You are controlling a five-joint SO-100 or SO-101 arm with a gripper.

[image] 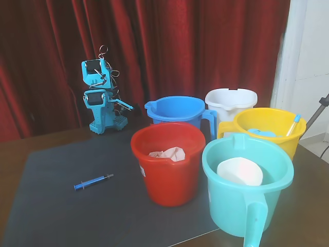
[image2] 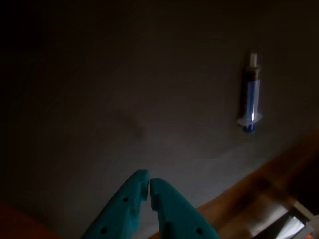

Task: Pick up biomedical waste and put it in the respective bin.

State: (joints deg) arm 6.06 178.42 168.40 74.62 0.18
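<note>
The biomedical waste, a small blue syringe point(image: 93, 181), lies flat on the dark mat point(image: 61, 206), left of the red bucket point(image: 169, 175). In the wrist view the syringe point(image2: 251, 97) lies at the upper right, with its pale tip pointing up. My gripper point(image2: 148, 175) enters that view from the bottom edge. Its teal fingers are pressed together and hold nothing, well clear of the syringe to its lower left. In the fixed view my blue arm point(image: 100, 100) stands folded at the back of the table, far behind the syringe.
Several buckets stand on the right: red with crumpled tissue point(image: 168, 153), blue point(image: 177, 110), white point(image: 231, 100), yellow point(image: 270, 128) and teal point(image: 247, 190) holding a white object. A red curtain hangs behind. The wooden table edge point(image2: 259, 194) shows beyond the mat.
</note>
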